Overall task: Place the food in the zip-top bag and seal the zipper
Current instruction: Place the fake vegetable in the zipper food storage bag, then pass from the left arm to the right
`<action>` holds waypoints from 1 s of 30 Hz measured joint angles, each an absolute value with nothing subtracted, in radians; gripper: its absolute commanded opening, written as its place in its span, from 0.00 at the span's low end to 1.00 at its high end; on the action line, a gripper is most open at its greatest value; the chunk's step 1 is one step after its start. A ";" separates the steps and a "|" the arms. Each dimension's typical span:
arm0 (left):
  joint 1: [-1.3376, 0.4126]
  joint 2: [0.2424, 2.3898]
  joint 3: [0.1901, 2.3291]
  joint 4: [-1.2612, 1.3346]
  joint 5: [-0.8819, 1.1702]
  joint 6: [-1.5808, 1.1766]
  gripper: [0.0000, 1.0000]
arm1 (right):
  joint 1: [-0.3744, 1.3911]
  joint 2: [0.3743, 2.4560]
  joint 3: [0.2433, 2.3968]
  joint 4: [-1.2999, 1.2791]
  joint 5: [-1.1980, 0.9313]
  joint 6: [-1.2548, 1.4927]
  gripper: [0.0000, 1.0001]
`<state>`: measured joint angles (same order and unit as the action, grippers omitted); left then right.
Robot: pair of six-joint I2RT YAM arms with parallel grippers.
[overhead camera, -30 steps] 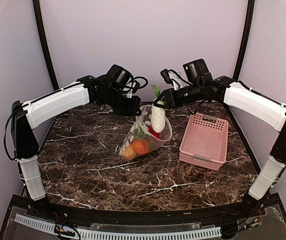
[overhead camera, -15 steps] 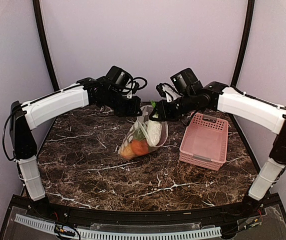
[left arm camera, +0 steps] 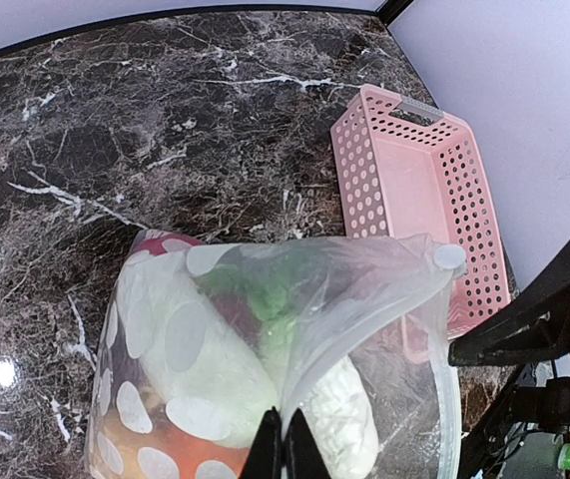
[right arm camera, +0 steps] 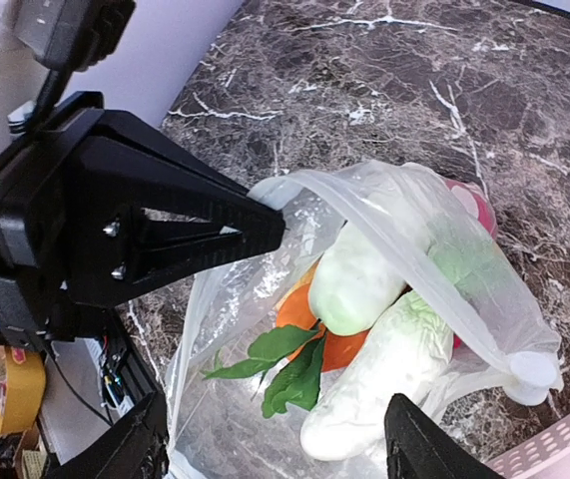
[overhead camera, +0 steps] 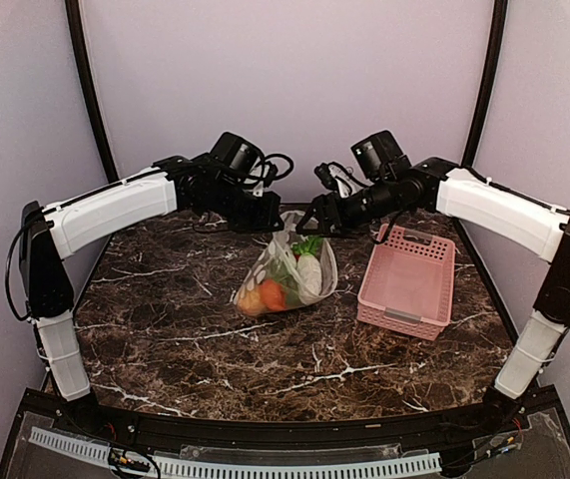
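Observation:
The dotted zip-top bag (overhead camera: 286, 271) stands on the table with its mouth held up. My left gripper (overhead camera: 273, 224) is shut on the mouth edge (left arm camera: 286, 439). Through the plastic show two white radishes (right arm camera: 389, 384) (right arm camera: 359, 279), an orange piece (right arm camera: 309, 324) and green leaves (right arm camera: 285, 364). A red piece (right arm camera: 476, 205) shows at the bag's far side. The zipper (right arm camera: 419, 249) arches loosely over the food, unsealed. My right gripper (overhead camera: 313, 226) hovers just above the mouth with its fingers (right arm camera: 419, 444) wide apart and nothing between them.
A pink slatted basket (overhead camera: 409, 281) stands to the right of the bag, close to my right arm, and it looks empty (left arm camera: 419, 195). Dark marble tabletop (overhead camera: 294, 349) spreads in front of the bag. The left gripper's black body (right arm camera: 155, 235) sits close beside my right gripper.
My right gripper carried a white radish down into the bag's mouth, then opened; the radish now lies inside the bag. The left gripper has kept its hold on the mouth edge.

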<state>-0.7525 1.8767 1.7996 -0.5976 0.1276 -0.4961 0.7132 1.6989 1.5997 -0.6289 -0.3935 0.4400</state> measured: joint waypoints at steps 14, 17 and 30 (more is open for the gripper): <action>-0.748 1.867 1.775 -0.558 0.210 -0.418 0.01 | 0.422 1.655 1.637 -0.585 -0.720 -0.176 0.68; -0.748 1.862 1.772 -0.546 0.244 -0.391 0.01 | 0.419 1.623 1.591 -0.587 -0.723 -0.391 0.67; -0.744 1.829 1.772 -0.579 0.453 -0.196 0.01 | 0.396 1.698 1.554 -0.734 -0.865 -0.824 0.66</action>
